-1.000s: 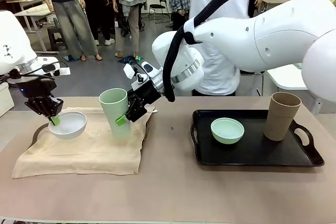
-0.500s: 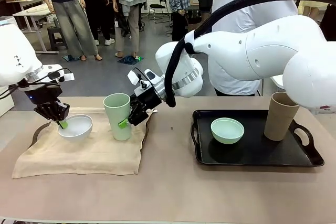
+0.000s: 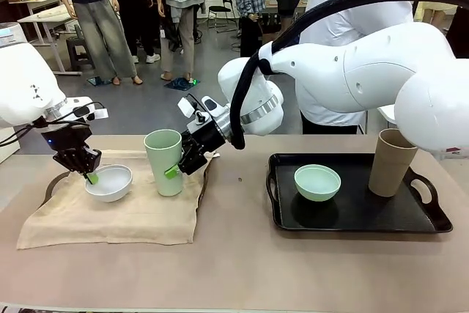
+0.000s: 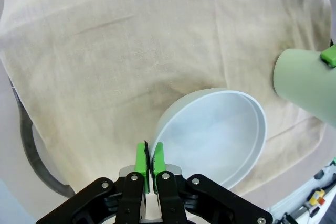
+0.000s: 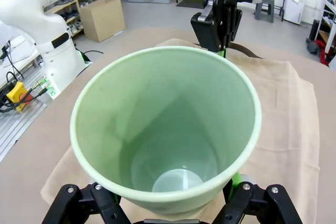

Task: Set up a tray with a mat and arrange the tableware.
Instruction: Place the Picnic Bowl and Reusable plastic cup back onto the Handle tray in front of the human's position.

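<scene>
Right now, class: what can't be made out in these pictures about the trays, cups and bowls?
- Covered tray: front view, the cloth hides all but a handle.
- Right gripper: right wrist view, the green cup hides its fingertips, so its grip is unsure.
- Brown cup: front view, its own wall blocks the inside.
</scene>
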{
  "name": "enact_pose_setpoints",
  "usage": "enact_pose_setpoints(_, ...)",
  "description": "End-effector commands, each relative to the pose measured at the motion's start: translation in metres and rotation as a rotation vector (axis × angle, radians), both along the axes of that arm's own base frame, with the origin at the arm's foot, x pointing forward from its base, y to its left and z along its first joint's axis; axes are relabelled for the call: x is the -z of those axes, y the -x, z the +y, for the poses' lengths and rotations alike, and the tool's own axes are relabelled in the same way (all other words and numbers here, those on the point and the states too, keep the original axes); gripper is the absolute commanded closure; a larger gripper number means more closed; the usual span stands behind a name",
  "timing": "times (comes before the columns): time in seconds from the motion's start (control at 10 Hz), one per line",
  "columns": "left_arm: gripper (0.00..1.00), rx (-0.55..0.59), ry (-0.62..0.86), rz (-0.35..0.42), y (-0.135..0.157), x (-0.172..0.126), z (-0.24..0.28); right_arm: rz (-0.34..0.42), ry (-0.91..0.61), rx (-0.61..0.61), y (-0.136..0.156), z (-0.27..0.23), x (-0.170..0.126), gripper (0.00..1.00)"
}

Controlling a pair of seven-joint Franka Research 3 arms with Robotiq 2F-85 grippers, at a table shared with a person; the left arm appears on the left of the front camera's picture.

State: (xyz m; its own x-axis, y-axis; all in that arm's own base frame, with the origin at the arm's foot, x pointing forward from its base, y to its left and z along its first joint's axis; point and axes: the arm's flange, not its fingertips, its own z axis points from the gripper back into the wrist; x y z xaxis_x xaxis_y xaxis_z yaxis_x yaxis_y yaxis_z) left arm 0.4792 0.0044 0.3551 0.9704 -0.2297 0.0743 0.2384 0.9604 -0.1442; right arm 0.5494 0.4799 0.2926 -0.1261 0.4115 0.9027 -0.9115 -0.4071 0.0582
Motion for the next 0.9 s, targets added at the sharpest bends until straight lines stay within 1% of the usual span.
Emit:
enact_pose_setpoints(0.0, 0.37, 0.014, -0.004, -0.007, -0.002, -0.005, 0.003, 0.022, -0.045, -0.005, 0.000, -0.001, -0.001, 0.00)
enact_pose_setpoints(0.1, 0.00, 0.013, -0.001, -0.011, -0.002, -0.009, 0.003, 0.025, -0.040, -0.001, 0.000, -0.002, -0.003, 0.00)
enact_pose_setpoints(0.2, 0.33, 0.011, -0.002, -0.013, -0.001, -0.011, 0.004, 0.030, -0.036, 0.001, 0.000, -0.002, -0.005, 0.00)
enact_pose_setpoints(0.3, 0.00, 0.011, 0.000, 0.000, -0.001, -0.013, 0.006, 0.044, -0.034, 0.005, 0.000, -0.004, -0.005, 0.00)
enact_pose_setpoints(0.4, 0.14, 0.006, 0.005, 0.005, 0.000, -0.015, 0.009, 0.058, -0.028, 0.008, 0.001, -0.007, -0.006, 0.00)
enact_pose_setpoints(0.5, 0.00, 0.007, 0.007, 0.005, 0.003, -0.019, 0.014, 0.082, -0.030, 0.015, 0.001, -0.016, -0.007, 0.00)
enact_pose_setpoints(0.7, 0.00, 0.004, 0.034, -0.002, 0.007, -0.028, 0.021, 0.109, -0.050, 0.045, 0.002, -0.037, -0.010, 0.00)
enact_pose_setpoints(0.8, 0.17, 0.010, 0.035, -0.009, 0.009, -0.032, 0.025, 0.112, -0.066, 0.061, 0.003, -0.048, -0.012, 0.00)
